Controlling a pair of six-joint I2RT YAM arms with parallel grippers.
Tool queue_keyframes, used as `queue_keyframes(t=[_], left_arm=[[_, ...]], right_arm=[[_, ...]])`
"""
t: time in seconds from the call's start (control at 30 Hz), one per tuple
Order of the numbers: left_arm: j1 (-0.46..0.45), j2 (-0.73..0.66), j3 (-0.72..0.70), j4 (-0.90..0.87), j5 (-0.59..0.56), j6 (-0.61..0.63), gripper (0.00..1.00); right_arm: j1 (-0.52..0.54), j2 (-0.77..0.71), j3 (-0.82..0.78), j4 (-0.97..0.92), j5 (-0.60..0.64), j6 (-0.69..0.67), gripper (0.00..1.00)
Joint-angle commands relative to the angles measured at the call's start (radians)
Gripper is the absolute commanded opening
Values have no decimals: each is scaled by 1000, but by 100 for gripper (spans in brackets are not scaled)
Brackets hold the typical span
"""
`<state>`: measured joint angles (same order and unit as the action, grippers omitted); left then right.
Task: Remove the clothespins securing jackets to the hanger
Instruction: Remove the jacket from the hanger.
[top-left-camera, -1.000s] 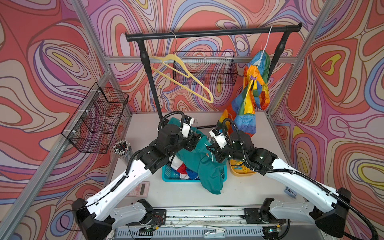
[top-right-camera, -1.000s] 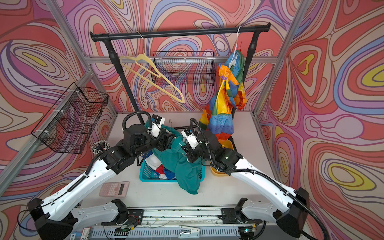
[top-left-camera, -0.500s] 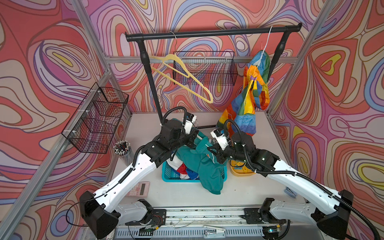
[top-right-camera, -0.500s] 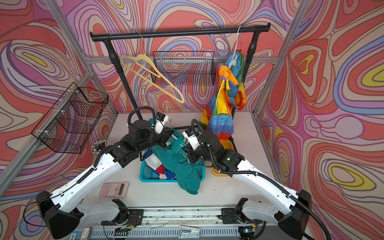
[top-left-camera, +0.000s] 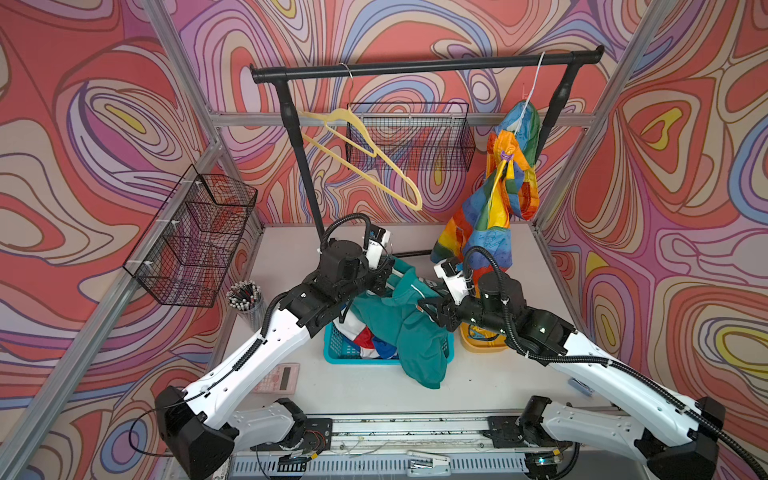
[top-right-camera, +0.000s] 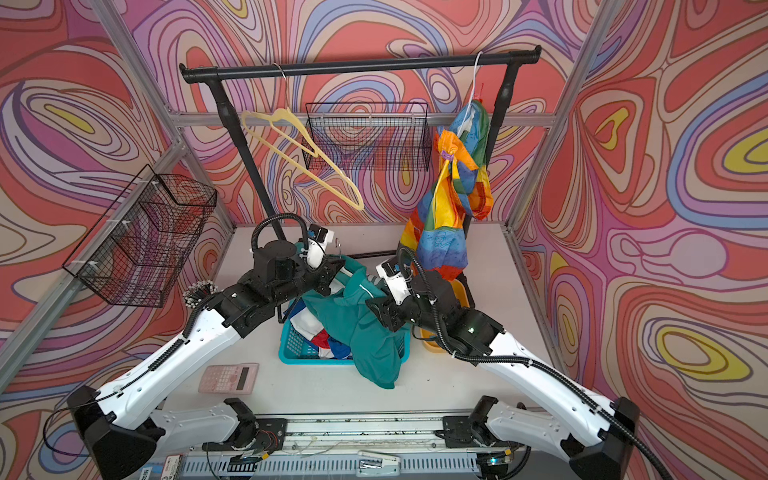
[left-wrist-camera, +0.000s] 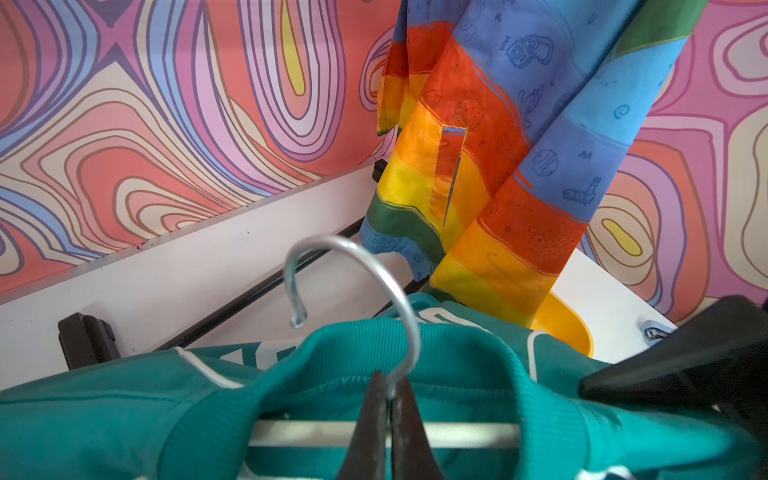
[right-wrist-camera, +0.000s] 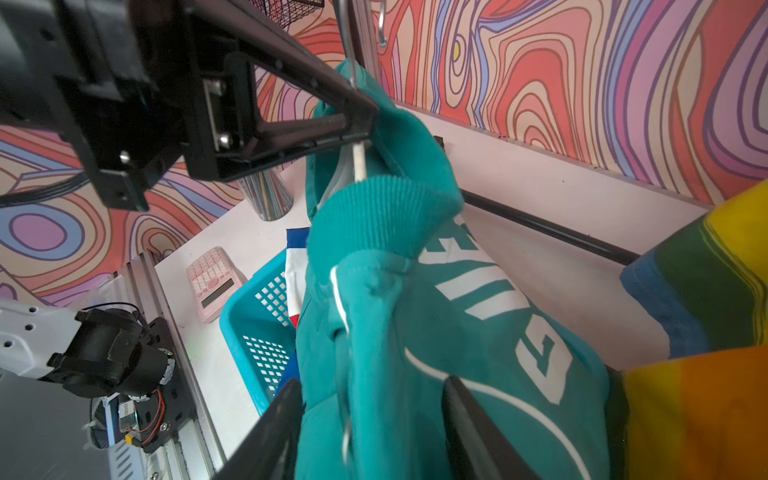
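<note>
My left gripper (left-wrist-camera: 389, 395) is shut on the metal hook (left-wrist-camera: 361, 266) of a white hanger that carries the teal jacket (top-left-camera: 409, 328). The jacket sags over the blue basket (top-left-camera: 345, 353). My right gripper (right-wrist-camera: 371, 388) stands open, its fingers either side of the teal jacket's (right-wrist-camera: 415, 332) fabric. In both top views the rainbow jacket (top-left-camera: 494, 216) (top-right-camera: 449, 216) hangs from the black rail (top-left-camera: 415, 66) at the right, with a purple clothespin (top-left-camera: 505, 156) pinching its shoulder. A blue, red and white jacket (top-left-camera: 370, 338) lies in the basket.
An empty yellow hanger (top-left-camera: 365, 166) hangs on the rail. Wire baskets are fixed to the left wall (top-left-camera: 195, 237) and back wall (top-left-camera: 409, 137). A yellow bowl (top-left-camera: 482, 343) sits under my right arm. A pink calculator (top-left-camera: 282, 376) and pencil cup (top-left-camera: 245, 295) stand at the left.
The left gripper has shut on the hanger's hook and shifted slightly toward the back. The right gripper has opened from its shut state on the teal jacket.
</note>
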<state>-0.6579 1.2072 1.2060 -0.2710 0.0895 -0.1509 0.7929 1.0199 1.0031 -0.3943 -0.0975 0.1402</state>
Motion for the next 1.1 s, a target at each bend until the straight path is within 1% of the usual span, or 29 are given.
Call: queue_keyframes(t=[0.0, 0.07, 0.17, 0.47, 0.6, 0.73, 0.87, 1.07], left_arm=[[6, -34, -6, 15, 2, -7, 0], [7, -39, -6, 15, -5, 1, 0], [15, -45, -2, -32, -9, 7, 0], [44, -43, -1, -57, -20, 8, 0], [52, -42, 0, -56, -26, 4, 0], [53, -37, 0, -60, -29, 6, 0], [55, -38, -2, -73, -59, 20, 0], [64, -43, -6, -81, -68, 29, 0]], right_arm=[[-1, -30, -20, -31, 21, -1, 56], [0, -42, -25, -60, 15, -9, 55], [0, -58, -36, -90, -5, -14, 48], [0, -99, -59, -139, -24, -16, 46], [0, -101, -68, -152, -24, -15, 40], [0, -108, -69, -158, -12, -11, 29], [0, -119, -61, -176, 4, -9, 27], [0, -144, -69, -193, 21, -5, 18]])
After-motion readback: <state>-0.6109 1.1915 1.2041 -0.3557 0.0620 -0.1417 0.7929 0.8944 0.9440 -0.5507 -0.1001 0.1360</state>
